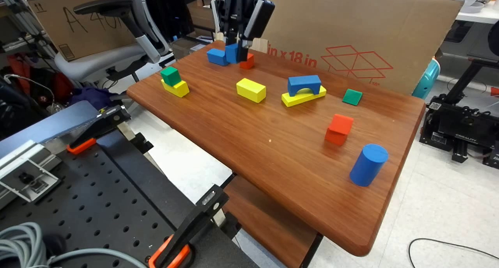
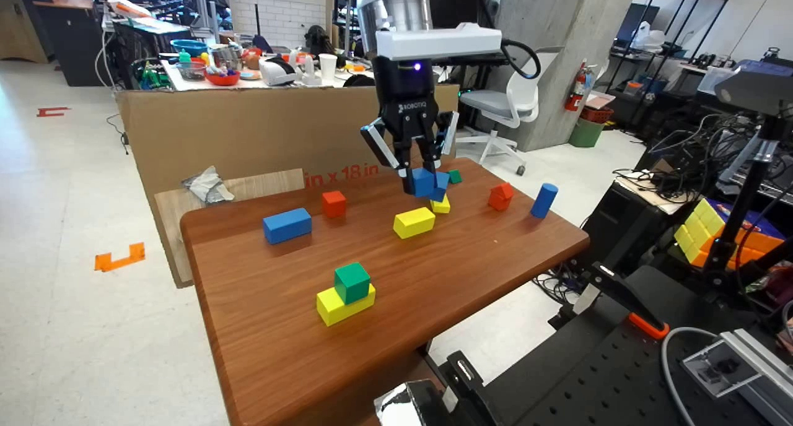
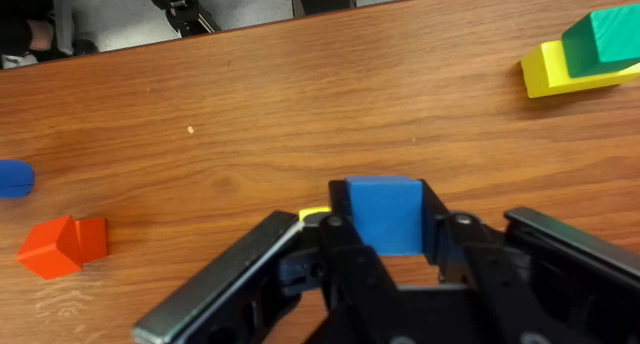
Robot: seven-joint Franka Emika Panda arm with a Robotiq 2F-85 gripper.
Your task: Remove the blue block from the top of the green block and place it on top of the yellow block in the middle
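Blue block (image 2: 423, 182) hangs above the tabletop (image 1: 218, 116), pinched by the gripper (image 3: 385, 213); yellow block (image 1: 251, 90) sits inboard of all edges, well apart from the corners.

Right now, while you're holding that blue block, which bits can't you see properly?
The blue block: in the wrist view, the gripper covers its two sides.
The yellow patch: in the wrist view, only a scrap shows past the gripper, too little to tell which yellow piece.
The blue cylinder: cut off by the wrist view's left edge.
The green cube: cut off by its right edge.
The blue arch: in an exterior view, partly behind the blue block.
The red cube: in an exterior view, partly behind the gripper.
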